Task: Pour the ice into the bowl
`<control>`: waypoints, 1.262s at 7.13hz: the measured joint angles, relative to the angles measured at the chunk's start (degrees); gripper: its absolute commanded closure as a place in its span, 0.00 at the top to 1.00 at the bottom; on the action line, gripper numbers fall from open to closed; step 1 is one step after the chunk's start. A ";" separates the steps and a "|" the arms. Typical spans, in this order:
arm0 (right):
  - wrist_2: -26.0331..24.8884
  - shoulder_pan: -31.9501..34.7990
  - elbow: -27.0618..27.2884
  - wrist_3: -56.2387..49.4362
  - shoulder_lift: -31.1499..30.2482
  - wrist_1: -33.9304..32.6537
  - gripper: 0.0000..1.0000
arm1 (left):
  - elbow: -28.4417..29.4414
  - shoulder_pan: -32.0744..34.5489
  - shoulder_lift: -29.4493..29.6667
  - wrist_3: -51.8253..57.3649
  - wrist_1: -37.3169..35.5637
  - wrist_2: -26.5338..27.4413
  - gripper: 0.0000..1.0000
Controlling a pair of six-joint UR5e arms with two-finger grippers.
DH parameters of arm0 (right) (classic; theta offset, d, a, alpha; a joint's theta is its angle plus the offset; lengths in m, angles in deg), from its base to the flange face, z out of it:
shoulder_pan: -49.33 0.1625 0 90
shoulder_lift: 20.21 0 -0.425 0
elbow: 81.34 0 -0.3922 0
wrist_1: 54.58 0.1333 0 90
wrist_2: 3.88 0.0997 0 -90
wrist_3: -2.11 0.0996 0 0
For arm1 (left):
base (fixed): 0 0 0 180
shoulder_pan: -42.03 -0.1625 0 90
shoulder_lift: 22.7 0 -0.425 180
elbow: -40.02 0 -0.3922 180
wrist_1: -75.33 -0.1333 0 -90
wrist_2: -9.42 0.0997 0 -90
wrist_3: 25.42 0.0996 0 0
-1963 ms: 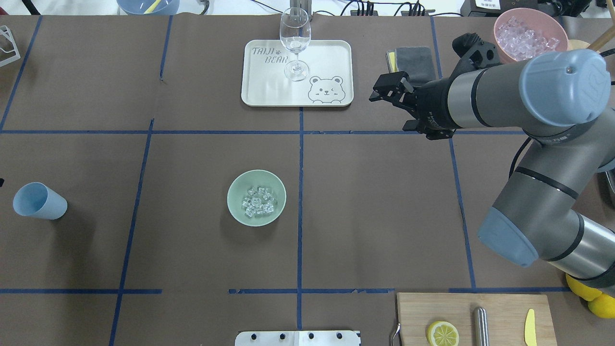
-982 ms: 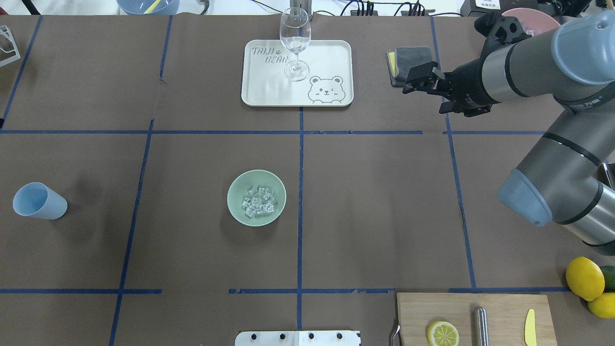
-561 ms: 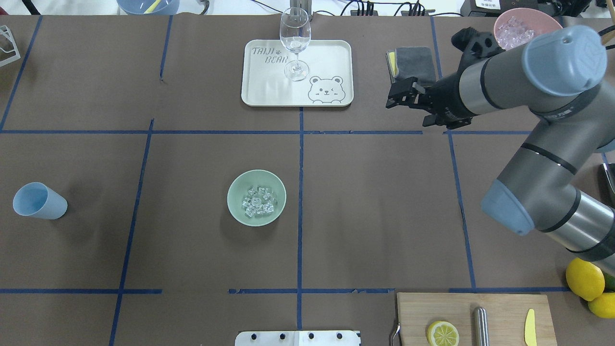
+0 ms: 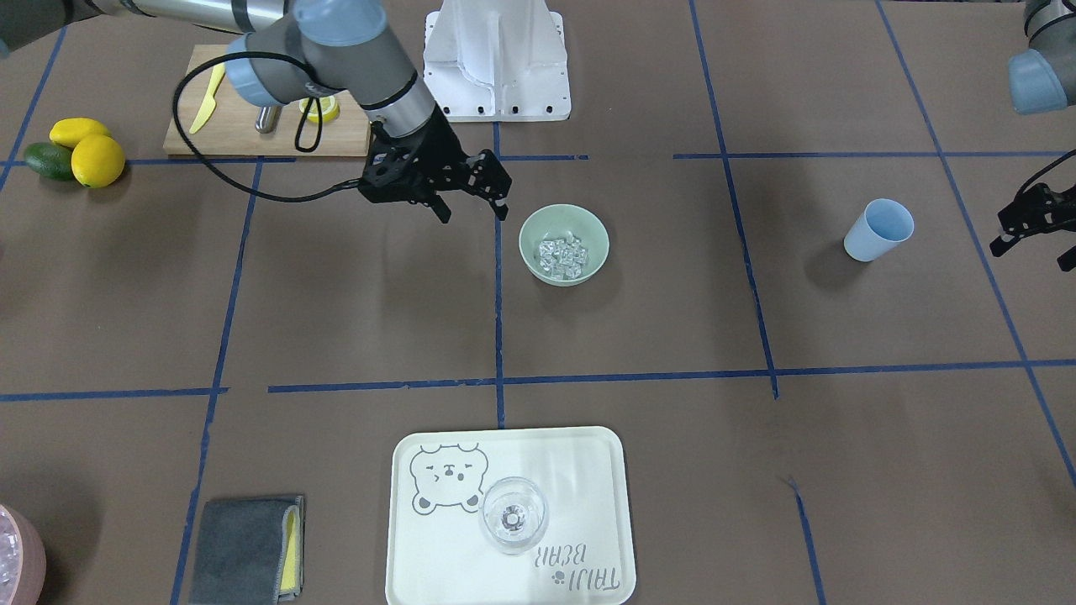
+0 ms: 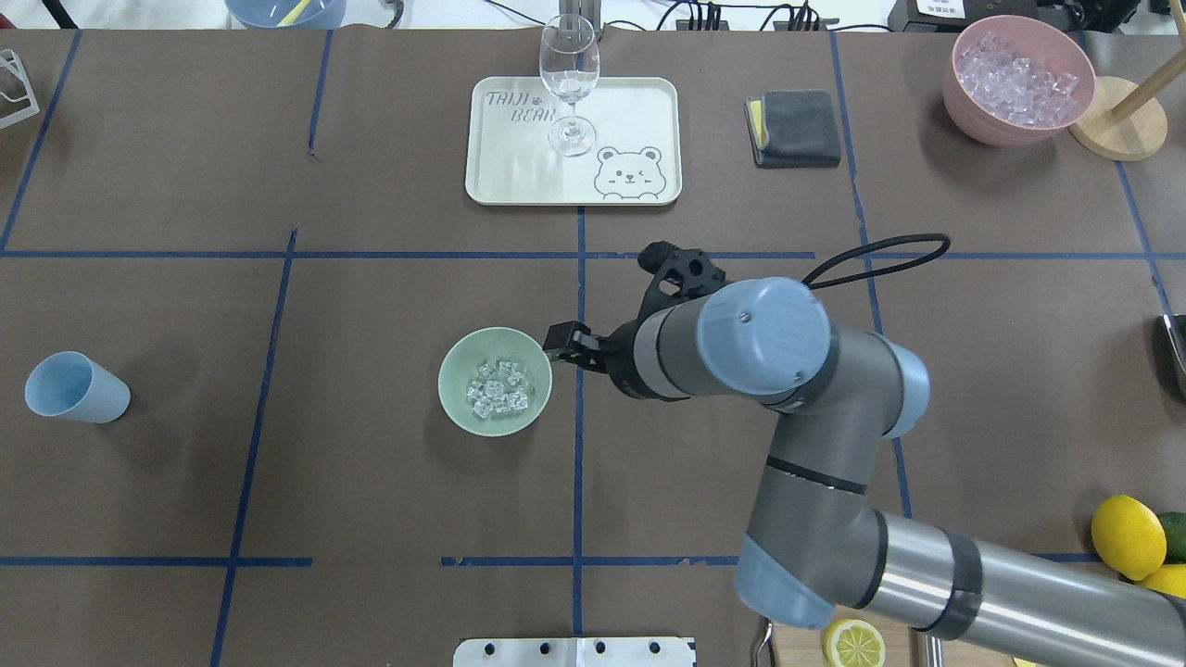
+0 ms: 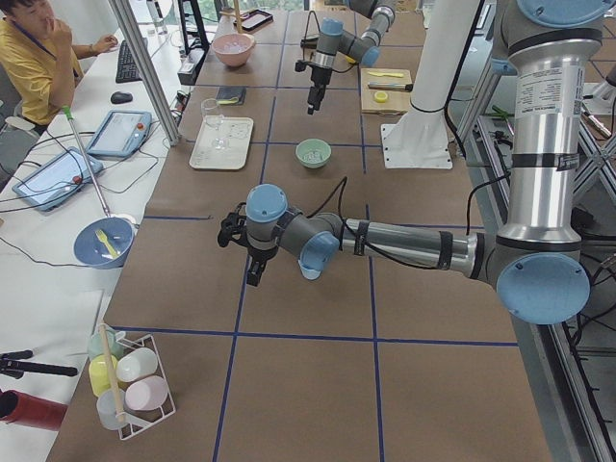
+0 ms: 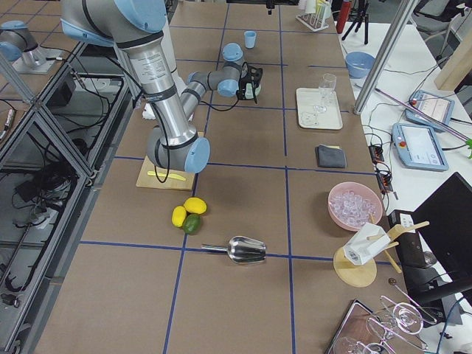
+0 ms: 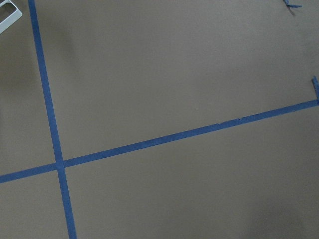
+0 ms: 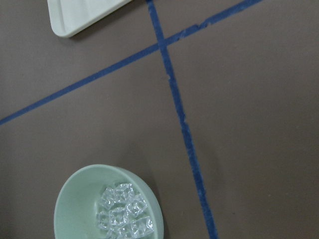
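The desk (image 5: 371, 482) is covered in brown paper and marked off into squares by blue tape. My right arm (image 5: 815, 445) reaches across it from the near right corner toward the middle. My right end effector (image 4: 472, 212) hangs above the desk just beside the bowl (image 5: 454, 398), on my right of it. Its fingers (image 4: 443, 214) point down and are spread wide with nothing between them. The wrist camera on that arm looks down on the bowl and a tape crossing.

My left end effector (image 4: 1036, 231) shows only at the edge of the front view, out beyond the cup (image 5: 74, 389). Its fingers are spread too, and I hold nothing there. Its wrist camera sees bare paper, tape and a corner of a white rack.

At the far side a cream tray (image 5: 630, 111) with a bear drawing carries an upright wine glass (image 5: 569, 69). To the right of the tray lies a folded grey cloth (image 5: 801, 130). In the far right corner a pink bowl (image 5: 982, 116) is heaped with icy pieces.

The green bowl stands upright near the desk's middle, just left of the centre tape line. The blue cup stands mouth up, well apart from the bowl on my left.

The ice (image 5: 498, 387) lies in a small heap on the bottom of the green bowl.
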 measured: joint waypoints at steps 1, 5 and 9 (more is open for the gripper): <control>-1.36 -1.19 -3.61 0.40 2.51 0.03 1.00 | -0.21 0.03 -0.10 -0.15 0.07 -0.03 1.00; -2.12 -2.35 -13.42 0.34 7.98 0.32 0.01 | -1.06 0.09 -0.46 -0.24 0.23 -0.27 1.00; -1.73 -2.72 -14.37 0.76 9.03 0.20 0.00 | -1.06 0.09 -0.47 -0.24 0.32 -0.32 1.00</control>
